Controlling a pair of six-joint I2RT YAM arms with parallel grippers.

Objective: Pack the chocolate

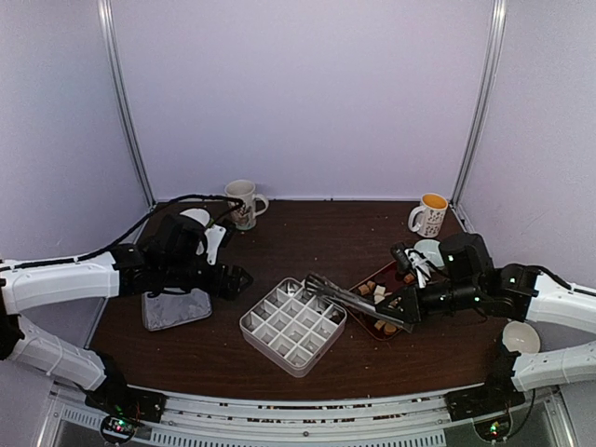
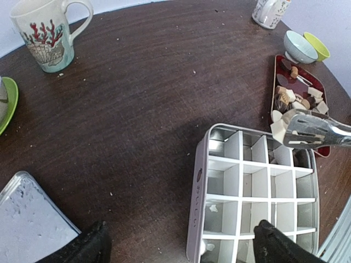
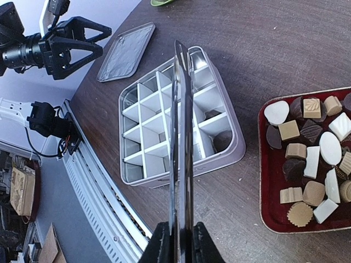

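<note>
On the dark wooden counter, the chocolate lies mostly heaped in a shallow red tray to the right of centre: dark brown, tan and white pieces, cubes, ovals and fluted rounds, packed close and touching. Just left of the tray sits a pale divided box, its white partitions forming a grid of compartments. One dark piece rests in a compartment at the box edge nearest the tray; most of the other compartments that can be seen look bare.

The right claw is clenched on the handle end of a pair of metal tongs, which reach out over the box from the tray side, blades drawn nearly together. Whether anything sits between the tips cannot be told.

The left claw is released, its black fingers spread wide and grasping nothing. It hangs above the counter just left of the box, pointing toward it, apart from its wall. Beside it lies a flat grey lid.

Farther back stand a mug with a red coral print on the left and a yellow-lined mug on the right. A pale bowl sits behind the tray, near the right arm.
</note>
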